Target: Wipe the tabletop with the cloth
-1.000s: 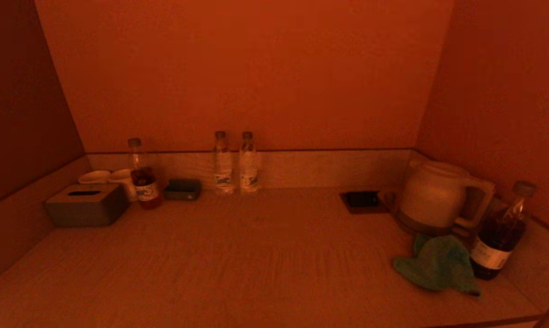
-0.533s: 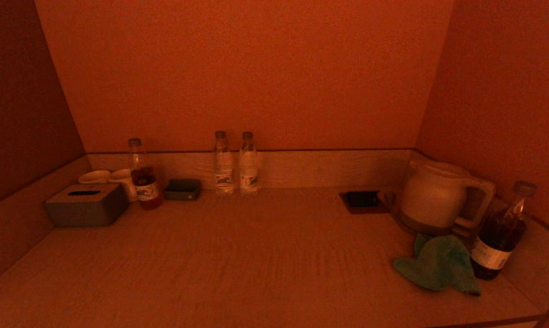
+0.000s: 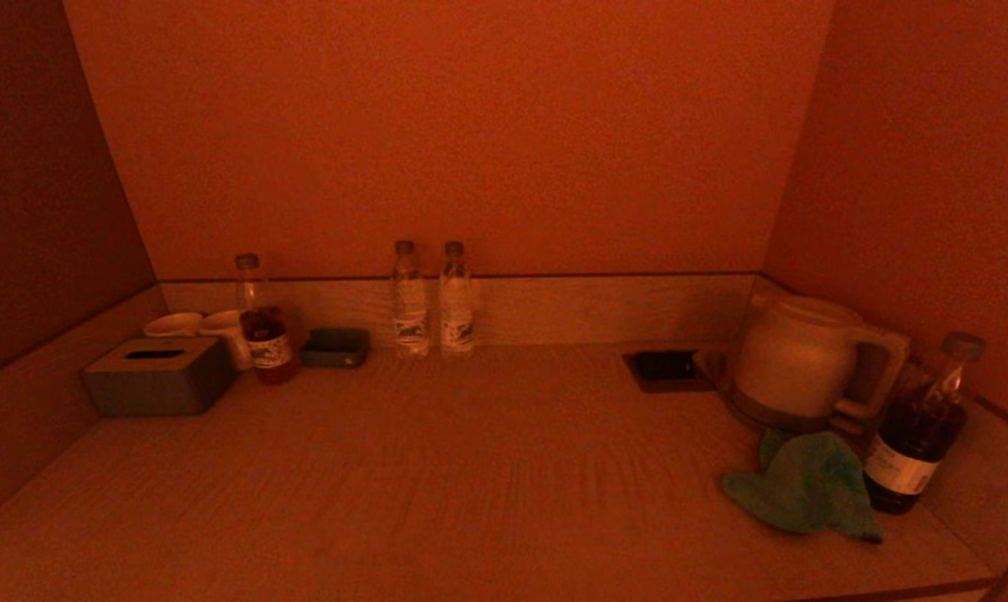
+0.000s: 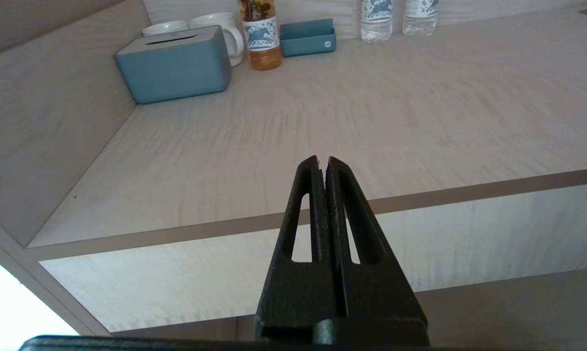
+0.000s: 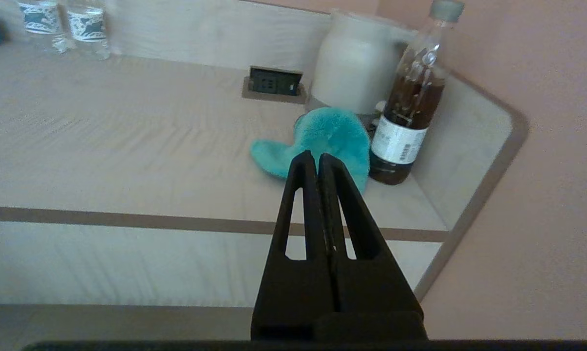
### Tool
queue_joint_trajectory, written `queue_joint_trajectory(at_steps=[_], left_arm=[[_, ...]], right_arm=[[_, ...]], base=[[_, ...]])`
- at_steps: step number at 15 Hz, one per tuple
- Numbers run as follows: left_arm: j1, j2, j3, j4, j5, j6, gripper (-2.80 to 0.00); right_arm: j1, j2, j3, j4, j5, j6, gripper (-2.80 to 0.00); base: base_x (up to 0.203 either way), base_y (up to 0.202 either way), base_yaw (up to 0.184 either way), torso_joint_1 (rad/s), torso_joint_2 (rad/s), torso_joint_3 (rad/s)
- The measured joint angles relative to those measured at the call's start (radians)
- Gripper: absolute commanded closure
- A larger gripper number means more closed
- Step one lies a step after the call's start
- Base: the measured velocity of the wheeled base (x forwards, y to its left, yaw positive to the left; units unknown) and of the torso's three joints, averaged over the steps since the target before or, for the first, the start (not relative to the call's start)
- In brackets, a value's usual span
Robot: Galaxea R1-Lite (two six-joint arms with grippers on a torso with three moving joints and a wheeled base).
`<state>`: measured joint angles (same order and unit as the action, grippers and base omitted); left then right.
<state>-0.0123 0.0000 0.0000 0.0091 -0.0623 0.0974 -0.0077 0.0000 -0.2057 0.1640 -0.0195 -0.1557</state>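
The right gripper has shut empty and drawn back, so this looks like the very end: the cloth has been let go. The cloth lies crumpled at the lower right of the head view, on the tabletop, touching or just beside the dark bottle and in front of the kettle. Neither arm shows in the head view. In its wrist view the right gripper hangs off the table's front edge, fingers pressed together and holding nothing, pointed toward the cloth. The left gripper is likewise closed and empty, short of the front edge, facing the tissue box. Next, the right gripper would only need to stay back, shut and clear of the table.
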Motion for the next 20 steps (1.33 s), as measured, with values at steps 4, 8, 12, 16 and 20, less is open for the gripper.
queue_joint_trajectory(at_steps=[4, 8, 12, 16, 20], left_arm=[[-0.001, 0.000, 0.000, 0.000, 0.000, 0.000, 0.00], [0.000, 0.000, 0.000, 0.000, 0.000, 0.000, 0.00], [0.000, 0.000, 0.000, 0.000, 0.000, 0.000, 0.00], [0.000, 0.000, 0.000, 0.000, 0.000, 0.000, 0.00], [0.000, 0.000, 0.000, 0.000, 0.000, 0.000, 0.00]], right_arm=[[0.001, 0.000, 0.050, -0.006, 0.021, 0.003, 0.00], [0.001, 0.000, 0.062, -0.013, 0.021, 0.014, 0.00], [0.000, 0.000, 0.082, -0.014, 0.018, 0.069, 0.00], [0.000, 0.000, 0.098, -0.017, 0.017, 0.085, 0.00], [0.000, 0.000, 0.155, -0.061, 0.012, 0.095, 0.00]], base=[[0.000, 0.000, 0.000, 0.000, 0.00, 0.000], [0.000, 0.000, 0.000, 0.000, 0.00, 0.000], [0.000, 0.000, 0.000, 0.000, 0.00, 0.000], [0.000, 0.000, 0.000, 0.000, 0.00, 0.000], [0.000, 0.000, 0.000, 0.000, 0.00, 0.000]])
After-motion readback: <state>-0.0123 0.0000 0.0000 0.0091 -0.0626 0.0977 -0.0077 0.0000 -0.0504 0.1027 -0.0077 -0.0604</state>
